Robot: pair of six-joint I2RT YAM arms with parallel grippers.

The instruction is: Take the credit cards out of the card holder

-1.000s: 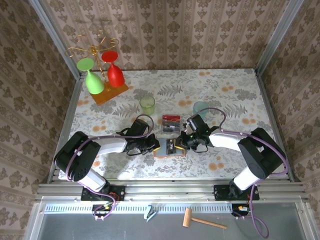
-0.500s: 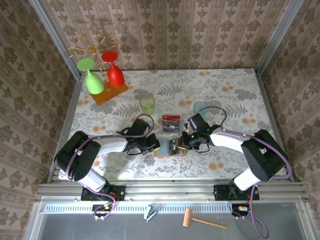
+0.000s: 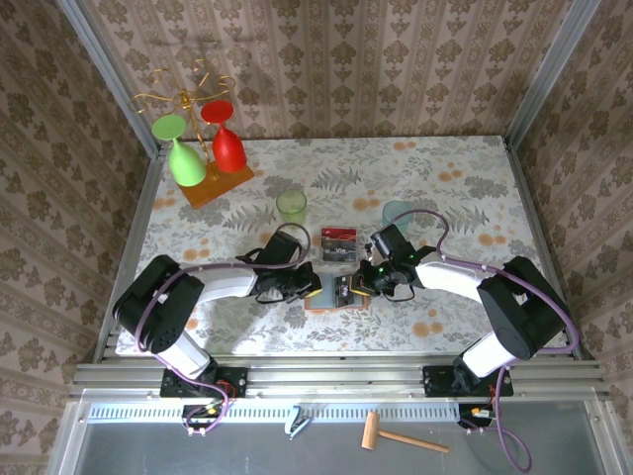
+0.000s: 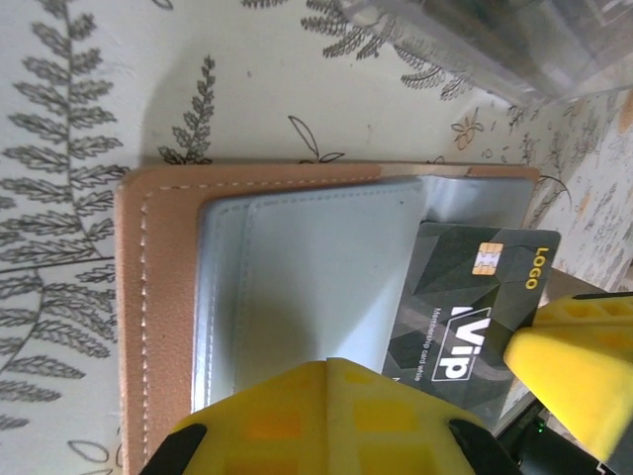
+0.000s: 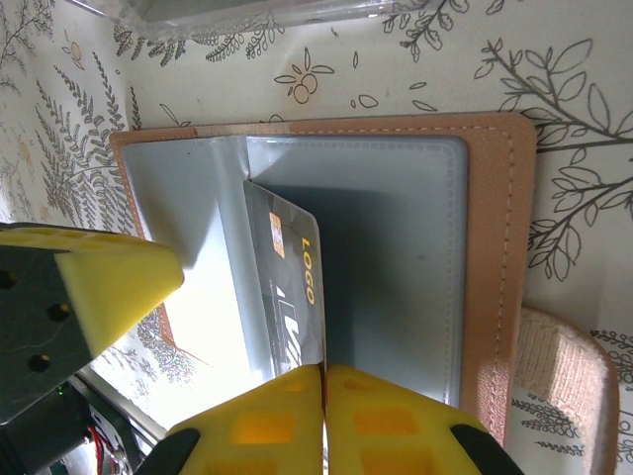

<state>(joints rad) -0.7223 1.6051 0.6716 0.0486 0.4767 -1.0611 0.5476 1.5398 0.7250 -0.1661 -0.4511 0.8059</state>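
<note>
The card holder (image 3: 329, 295) lies open on the table between both grippers, salmon-pink outside (image 4: 153, 297) with grey-blue pockets (image 5: 406, 257). A dark grey credit card (image 4: 465, 307) with a gold chip sticks half out of a pocket. My right gripper (image 5: 324, 368) is shut on that card's edge (image 5: 292, 287). My left gripper (image 4: 331, 364) is shut with nothing between its fingers, its tip down on the left pocket. In the top view the left gripper (image 3: 309, 288) and right gripper (image 3: 358, 288) flank the holder. A red card (image 3: 338, 235) and a silvery-grey card (image 3: 340, 252) lie just behind it.
A green cup (image 3: 291, 208) and a teal cup (image 3: 397, 215) stand behind the cards. At the back left, a rack on an orange base (image 3: 218, 184) holds a green glass (image 3: 181, 158) and a red glass (image 3: 226, 146). A small mallet (image 3: 396, 435) lies below the rail.
The right gripper has stayed nearly still over the holder's right side. The left arm's elbow has edged right. The holder and the cards behind it stay put.
</note>
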